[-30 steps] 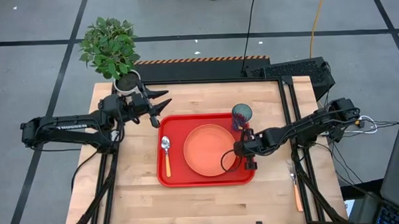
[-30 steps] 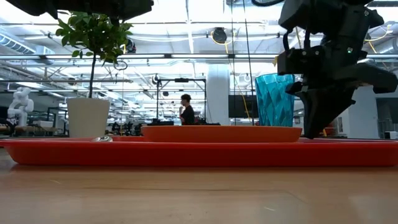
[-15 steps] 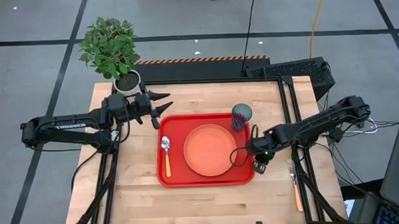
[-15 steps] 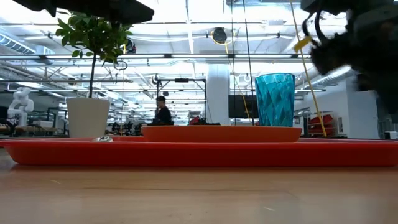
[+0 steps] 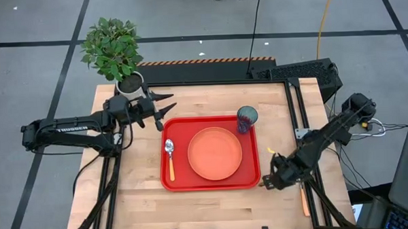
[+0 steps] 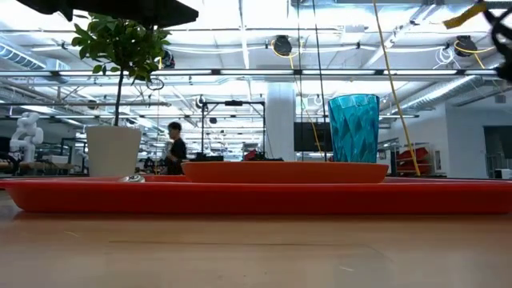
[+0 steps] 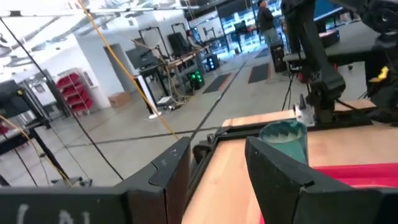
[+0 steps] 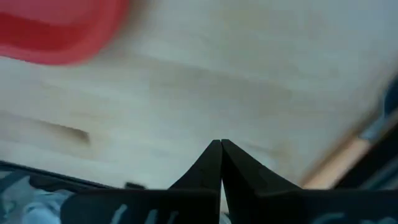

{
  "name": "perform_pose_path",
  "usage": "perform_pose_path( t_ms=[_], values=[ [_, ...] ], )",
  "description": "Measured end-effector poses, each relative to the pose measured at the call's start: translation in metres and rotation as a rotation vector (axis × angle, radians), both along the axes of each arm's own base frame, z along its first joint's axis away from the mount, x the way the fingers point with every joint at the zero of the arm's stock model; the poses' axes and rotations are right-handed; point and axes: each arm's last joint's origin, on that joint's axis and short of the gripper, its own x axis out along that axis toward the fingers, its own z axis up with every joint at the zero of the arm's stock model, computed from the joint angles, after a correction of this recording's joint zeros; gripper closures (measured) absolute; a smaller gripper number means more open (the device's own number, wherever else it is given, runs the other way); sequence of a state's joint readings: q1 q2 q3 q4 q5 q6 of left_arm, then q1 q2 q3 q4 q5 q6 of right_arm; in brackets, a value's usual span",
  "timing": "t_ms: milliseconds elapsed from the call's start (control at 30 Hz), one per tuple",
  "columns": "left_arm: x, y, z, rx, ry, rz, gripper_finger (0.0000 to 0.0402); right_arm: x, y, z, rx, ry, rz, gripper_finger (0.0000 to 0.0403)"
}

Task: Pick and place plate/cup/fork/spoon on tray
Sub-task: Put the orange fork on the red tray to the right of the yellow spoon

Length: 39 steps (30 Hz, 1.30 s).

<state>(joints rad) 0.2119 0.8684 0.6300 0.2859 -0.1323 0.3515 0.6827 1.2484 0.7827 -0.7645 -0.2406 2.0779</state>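
The tray (image 5: pixel 209 153) sits mid-table and already carries three things: the plate (image 5: pixel 214 153) in its middle, the spoon (image 5: pixel 170 156) along its left side with the bowl toward the far edge, and the cup (image 5: pixel 246 117) upright in its far right corner. That layout looks like a place setting, so the fork (image 5: pixel 302 191), lying on bare wood well to the right of the tray near the table's right edge, seems the one piece left.

The right gripper (image 5: pixel 271 181) hangs just off the tray's near right corner, close to the fork; its own camera shows the fingertips (image 8: pixel 219 151) pressed together, holding nothing, with the orange handle off to one side.

The left gripper (image 5: pixel 164 104) waits beyond the tray's far left corner beside the potted plant (image 5: pixel 113 49), fingers (image 7: pixel 277 169) spread.

The low view shows the cup standing straight, but not the fork.
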Motion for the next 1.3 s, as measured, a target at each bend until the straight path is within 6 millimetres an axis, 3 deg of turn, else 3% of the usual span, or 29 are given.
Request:
perform_pose_path(
  t_ms=[233, 533, 867, 1067, 1300],
  values=[
    [-0.001, 0.0, 0.009, 0.015, -0.097, -0.001, 0.0243, -0.022, 0.008, -0.006, -0.165, 0.06, -0.023, 0.0401],
    [0.0, -0.001, 0.007, -0.132, -0.121, -0.019, 0.0243, -0.015, 0.021, -0.025, -0.202, 0.078, -0.004, 0.0362],
    [0.002, -0.009, -0.003, -0.179, -0.026, -0.057, 0.0243, -0.017, 0.023, -0.04, -0.192, 0.185, 0.01, 0.0325],
    [0.003, -0.016, -0.003, -0.203, -0.027, -0.088, 0.0243, -0.028, 0.023, -0.047, -0.088, 0.367, 0.012, 0.032],
    [0.003, -0.019, -0.001, -0.172, -0.038, -0.105, 0.0243, -0.034, 0.025, -0.046, -0.046, 0.448, 0.026, 0.032]
  ],
)
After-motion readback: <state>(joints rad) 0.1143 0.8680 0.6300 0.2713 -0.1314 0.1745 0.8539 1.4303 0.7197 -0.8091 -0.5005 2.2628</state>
